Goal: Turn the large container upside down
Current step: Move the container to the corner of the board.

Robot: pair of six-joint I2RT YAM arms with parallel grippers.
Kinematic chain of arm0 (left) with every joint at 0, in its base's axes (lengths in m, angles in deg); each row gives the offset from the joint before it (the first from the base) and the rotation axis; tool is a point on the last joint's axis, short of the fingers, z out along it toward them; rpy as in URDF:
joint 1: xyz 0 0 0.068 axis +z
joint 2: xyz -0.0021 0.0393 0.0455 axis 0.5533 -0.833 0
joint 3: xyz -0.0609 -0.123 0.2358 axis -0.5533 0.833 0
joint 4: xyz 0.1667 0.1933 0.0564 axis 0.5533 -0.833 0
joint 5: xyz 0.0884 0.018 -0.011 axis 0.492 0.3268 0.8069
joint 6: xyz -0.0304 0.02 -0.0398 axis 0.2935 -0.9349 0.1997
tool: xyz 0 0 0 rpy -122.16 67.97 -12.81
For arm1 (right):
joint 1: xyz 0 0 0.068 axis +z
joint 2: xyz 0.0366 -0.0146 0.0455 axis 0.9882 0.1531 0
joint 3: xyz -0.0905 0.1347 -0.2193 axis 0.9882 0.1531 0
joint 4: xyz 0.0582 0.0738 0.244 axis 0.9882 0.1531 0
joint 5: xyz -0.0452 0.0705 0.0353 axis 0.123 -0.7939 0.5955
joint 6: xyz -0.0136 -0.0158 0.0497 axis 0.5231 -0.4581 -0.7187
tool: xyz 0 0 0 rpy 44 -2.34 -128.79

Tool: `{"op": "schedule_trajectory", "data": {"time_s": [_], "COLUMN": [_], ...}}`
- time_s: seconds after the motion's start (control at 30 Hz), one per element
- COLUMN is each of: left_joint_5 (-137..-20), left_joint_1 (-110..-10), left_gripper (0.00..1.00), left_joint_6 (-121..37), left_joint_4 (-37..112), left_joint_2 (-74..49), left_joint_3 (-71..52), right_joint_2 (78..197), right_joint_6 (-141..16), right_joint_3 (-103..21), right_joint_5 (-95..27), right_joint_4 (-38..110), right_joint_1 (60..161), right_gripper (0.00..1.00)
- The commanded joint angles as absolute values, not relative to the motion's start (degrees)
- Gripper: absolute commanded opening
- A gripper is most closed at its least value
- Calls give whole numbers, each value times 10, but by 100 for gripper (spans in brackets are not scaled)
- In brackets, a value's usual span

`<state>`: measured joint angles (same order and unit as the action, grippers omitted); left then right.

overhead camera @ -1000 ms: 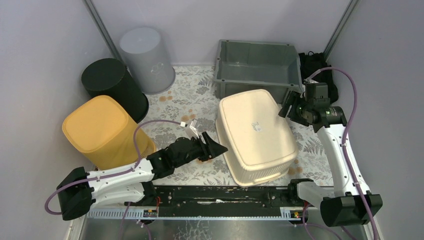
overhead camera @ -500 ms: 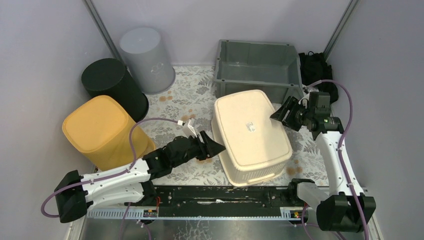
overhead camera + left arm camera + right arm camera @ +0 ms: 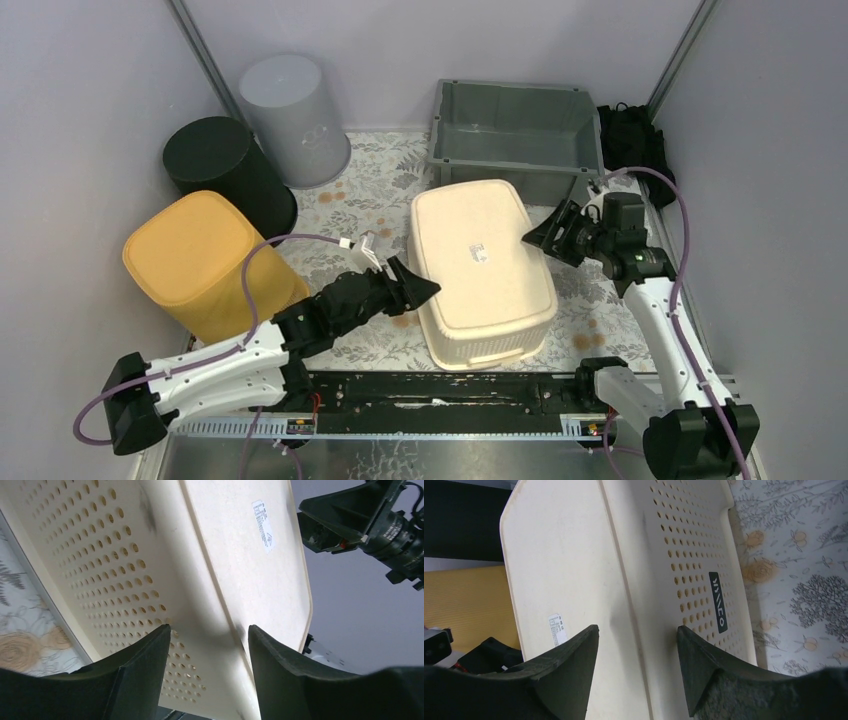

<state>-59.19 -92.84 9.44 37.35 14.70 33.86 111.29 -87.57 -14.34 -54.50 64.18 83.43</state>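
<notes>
The large container is a cream perforated basket [image 3: 480, 270] lying bottom up on the patterned mat, a small label on its flat base. It fills the left wrist view [image 3: 165, 565] and the right wrist view [image 3: 624, 570]. My left gripper [image 3: 425, 290] is open, its tips at the basket's left side wall. My right gripper [image 3: 533, 238] is open at the basket's upper right edge. Neither holds anything.
A grey bin [image 3: 515, 135] stands behind the basket. A yellow tub [image 3: 200, 262], a black bucket [image 3: 225, 170] and a grey bucket [image 3: 290, 115] stand bottom up at the left. Walls close in both sides.
The basket has slid left and turned slightly on the mat. My right gripper followed it left and down. My left gripper drew slightly left.
</notes>
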Motion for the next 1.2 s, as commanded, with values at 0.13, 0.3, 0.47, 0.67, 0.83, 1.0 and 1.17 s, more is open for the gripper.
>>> {"op": "schedule_trajectory", "data": {"time_s": [0.13,0.3,0.47,0.67,0.83,1.0,1.17], "left_joint_5": [-572,-591,-646,-638,-624,-620,-633], "left_joint_1": [-897,-851,-790,-770,-758,-749,-746], "left_gripper": [67,68,68,68,71,75,75], "left_joint_6": [69,60,56,36,23,18,24], "left_joint_4": [317,277,266,235,209,197,208], "left_joint_2": [187,206,211,211,211,212,211], "left_joint_3": [292,286,286,256,236,226,235], "right_joint_2": [1149,1182,1223,1285,1341,1369,1356], "right_joint_6": [-965,-987,-999,-1011,-1016,-1025,-1023], "right_joint_3": [-145,-160,-181,-209,-251,-268,-256], "right_joint_5": [-572,-554,-532,-524,-510,-498,-488], "right_joint_4": [552,514,488,450,434,416,421], "right_joint_1": [976,1027,1080,1118,1152,1179,1195], "right_gripper": [64,63,63,63,62,61,61]}}
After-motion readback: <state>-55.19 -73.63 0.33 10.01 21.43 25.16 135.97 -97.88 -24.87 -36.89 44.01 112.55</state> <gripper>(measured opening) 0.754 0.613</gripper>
